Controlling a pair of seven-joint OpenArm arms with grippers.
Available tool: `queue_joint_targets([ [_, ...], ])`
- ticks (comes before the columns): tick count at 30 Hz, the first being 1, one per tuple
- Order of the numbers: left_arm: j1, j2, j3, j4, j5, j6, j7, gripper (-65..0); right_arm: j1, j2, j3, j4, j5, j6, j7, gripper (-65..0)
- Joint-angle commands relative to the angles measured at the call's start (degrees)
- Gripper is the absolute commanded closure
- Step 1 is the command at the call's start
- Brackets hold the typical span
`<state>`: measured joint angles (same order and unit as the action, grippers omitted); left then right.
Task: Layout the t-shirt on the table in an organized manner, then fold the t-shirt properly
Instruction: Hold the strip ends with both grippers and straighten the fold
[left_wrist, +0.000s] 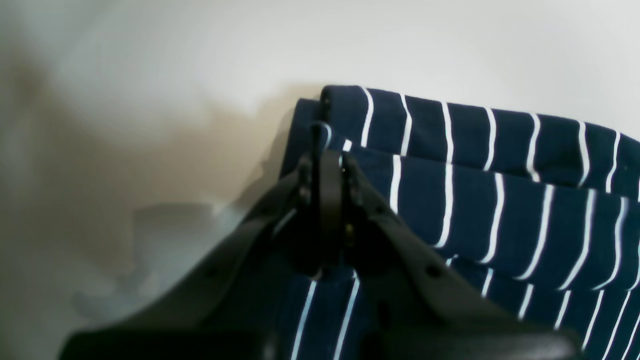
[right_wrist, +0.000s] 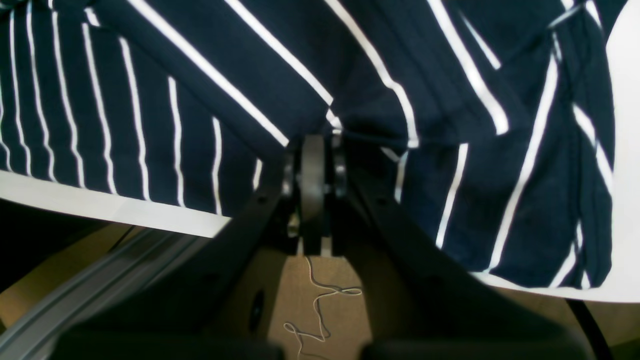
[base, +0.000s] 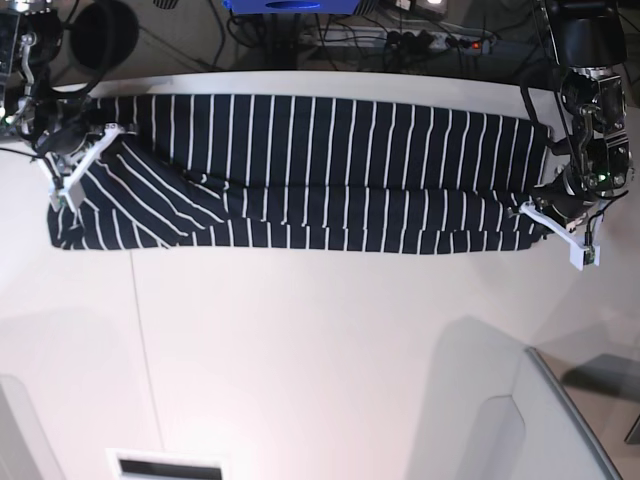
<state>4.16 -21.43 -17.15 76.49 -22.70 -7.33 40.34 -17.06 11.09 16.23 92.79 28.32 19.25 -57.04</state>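
Observation:
The t-shirt (base: 320, 170), dark navy with thin white stripes, lies as a long band across the far part of the table (base: 330, 340). Its left end has a diagonal fold with slanted stripes. My right gripper (base: 108, 135) is at that left end. In the right wrist view it (right_wrist: 315, 145) is shut on a fold of the shirt (right_wrist: 210, 60) at the table's edge (right_wrist: 105, 206). My left gripper (base: 535, 210) is at the shirt's right end. In the left wrist view it (left_wrist: 330, 162) is shut on the layered corner of the shirt (left_wrist: 500, 200).
Cables and a power strip (base: 420, 40) lie behind the table's far edge. A thin seam line (base: 145, 350) runs down the left of the table. A grey raised panel (base: 560, 420) stands at the near right. Brown floor with a loose thread (right_wrist: 320, 300) shows below the table edge.

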Motion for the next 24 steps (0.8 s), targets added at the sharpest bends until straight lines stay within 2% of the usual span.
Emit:
queue_joint_targets([
  [1, 0.1, -1.1, -0.2, 0.7, -0.1, 0.3, -0.9, 0.0, 0.2, 0.7, 0.2, 0.7, 0.6, 0.1, 0.6, 0.0],
  [9, 0.7, -1.2, -0.2, 0.7, -0.1, 0.3, -0.6, 0.0, 1.1, 0.9, 0.2, 0.8, 0.6, 0.1, 0.6, 0.0],
  [12, 0.7, -2.4, -0.1, 0.7, -0.1, 0.3, -0.6, 0.0, 1.7, 1.0, 0.2, 1.0, 0.6, 0.1, 0.4, 0.0],
  [17, 0.8, -2.0, -0.1, 0.7, -0.1, 0.3, -0.6, 0.0, 1.8, 0.9, 0.2, 0.8, 0.6, 0.1, 0.3, -0.8],
  [19, 1.6, -1.8, 0.0, 0.7, -0.1, 0.3, -0.6, 0.0, 1.8, 0.8, 0.4, 0.9, 0.6, 0.1, 0.0, -6.9],
  [21, 2.4, -1.7, -0.1, 1.4, -0.3, 0.3, -0.6, 0.0, 1.7, 0.8, 0.5, 1.1, 0.6, -0.4, 0.0, -19.7],
  [23, 3.2, -1.8, -0.1, 1.4, -0.1, 0.3, -0.6, 0.0, 1.5, 0.9, 0.5, 1.2, 0.6, -2.5, 0.0, -30.3],
  [24, 3.6, -2.0, -0.1, 1.4, -0.1, 0.3, -0.6, 0.0, 1.5, 0.9, 0.6, 1.2, 0.6, -3.3, 0.2, -33.2],
])
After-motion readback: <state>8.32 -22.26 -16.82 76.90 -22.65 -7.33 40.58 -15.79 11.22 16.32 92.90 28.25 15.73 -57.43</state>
